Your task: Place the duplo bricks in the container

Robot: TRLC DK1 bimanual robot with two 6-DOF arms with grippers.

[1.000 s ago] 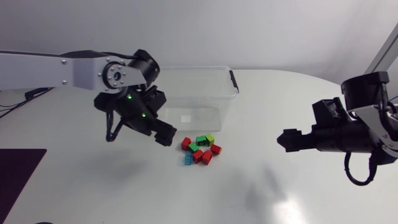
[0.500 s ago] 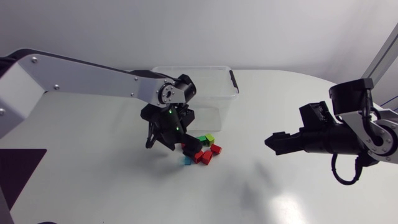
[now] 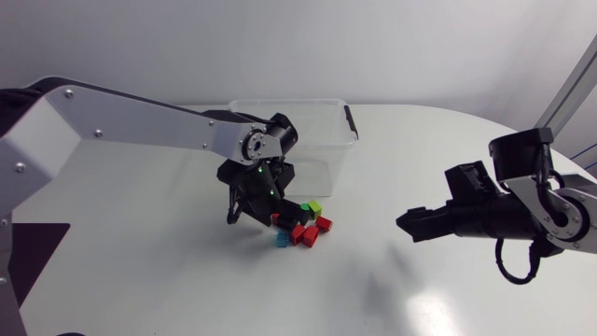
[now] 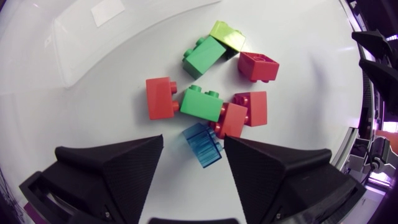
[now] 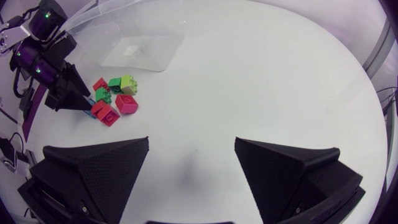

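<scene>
Flanking 1 blue brick [image 4: 203, 144], left end effector [image 4: 194, 140], seemingly untouching; wrist-view only.

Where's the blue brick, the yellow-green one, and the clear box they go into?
blue brick [image 4: 203, 144], left wrist view, its see-through top face.
yellow-green brick [image 4: 228, 35], left wrist view, its upper face.
clear box [image 3: 289, 101], head view, its far rim.

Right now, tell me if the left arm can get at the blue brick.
Probably yes. The left arm has its jaws open, the blue brick between them with nothing on top. A red brick right beside it might get nudged.
</scene>
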